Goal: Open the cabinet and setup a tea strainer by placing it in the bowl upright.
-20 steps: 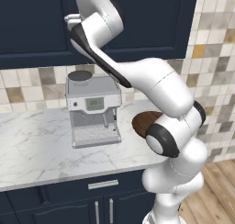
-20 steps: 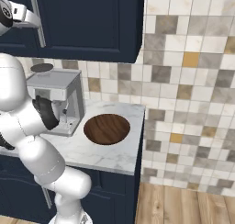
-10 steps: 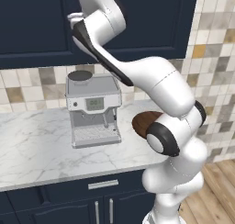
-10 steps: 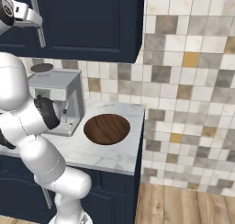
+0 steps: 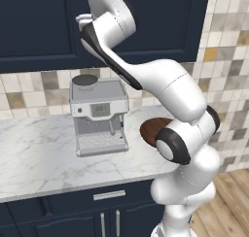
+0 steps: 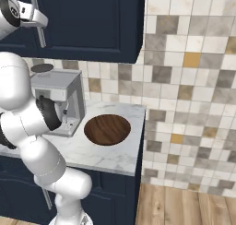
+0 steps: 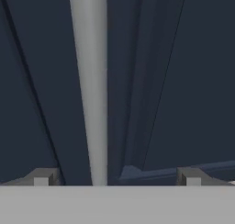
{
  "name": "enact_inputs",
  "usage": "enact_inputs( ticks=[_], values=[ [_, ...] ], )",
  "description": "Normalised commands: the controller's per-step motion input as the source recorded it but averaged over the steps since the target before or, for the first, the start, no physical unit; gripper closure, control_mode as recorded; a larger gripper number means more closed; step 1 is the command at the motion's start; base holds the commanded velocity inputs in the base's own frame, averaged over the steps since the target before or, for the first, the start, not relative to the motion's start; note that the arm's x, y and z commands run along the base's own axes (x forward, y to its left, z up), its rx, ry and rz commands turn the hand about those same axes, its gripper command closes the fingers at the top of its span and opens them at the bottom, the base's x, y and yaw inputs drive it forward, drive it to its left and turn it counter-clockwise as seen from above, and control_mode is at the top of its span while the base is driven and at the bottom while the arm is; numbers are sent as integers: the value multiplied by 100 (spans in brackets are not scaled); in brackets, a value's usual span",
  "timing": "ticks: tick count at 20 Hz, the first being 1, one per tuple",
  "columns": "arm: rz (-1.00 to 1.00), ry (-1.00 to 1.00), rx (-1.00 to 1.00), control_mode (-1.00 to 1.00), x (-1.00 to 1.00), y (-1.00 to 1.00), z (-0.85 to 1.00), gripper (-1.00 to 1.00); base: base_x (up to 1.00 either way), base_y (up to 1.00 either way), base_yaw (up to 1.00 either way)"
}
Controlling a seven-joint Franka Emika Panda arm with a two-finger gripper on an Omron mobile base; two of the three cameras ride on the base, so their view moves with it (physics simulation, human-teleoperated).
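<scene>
The cabinet (image 6: pixel 92 21) is a dark navy upper door, standing closed, with a long silver bar handle (image 7: pixel 89 81). My gripper (image 7: pixel 117 177) is open right at the door. The handle runs between its two fingertips (image 7: pixel 43 177), a little left of the middle, and neither tip touches the bar. From the right base view the gripper (image 6: pixel 40 22) sits up at the handle (image 6: pixel 42 38). The dark brown wooden bowl (image 6: pixel 107 129) lies on the marble counter, and in the left base view the bowl (image 5: pixel 151 128) is partly behind my arm. The tea strainer is out of view.
A silver coffee machine (image 5: pixel 99 117) stands on the counter (image 5: pixel 39 153) left of the bowl, under the cabinet. Low navy cabinets (image 5: pixel 109 221) run below the counter. A tiled wall (image 6: pixel 189 81) closes off the right, with wood floor (image 6: pixel 184 205) beneath it.
The hand has crept a little to the right across the cabinet door. Its jaws have stayed open. Bowl and coffee machine have not moved.
</scene>
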Motion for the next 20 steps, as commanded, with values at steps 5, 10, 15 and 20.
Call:
enact_inputs(
  ticks=[5,10,15,20],
  values=[
    [0,0,0,-100,13,0,-2,-100,0,0,0],
    [0,0,-2,-100,19,4,-6,-100,0,0,0],
    [0,0,0,-100,22,11,-3,-100,0,0,0],
    [0,0,0,-100,24,4,-1,-100,0,0,0]
  ],
)
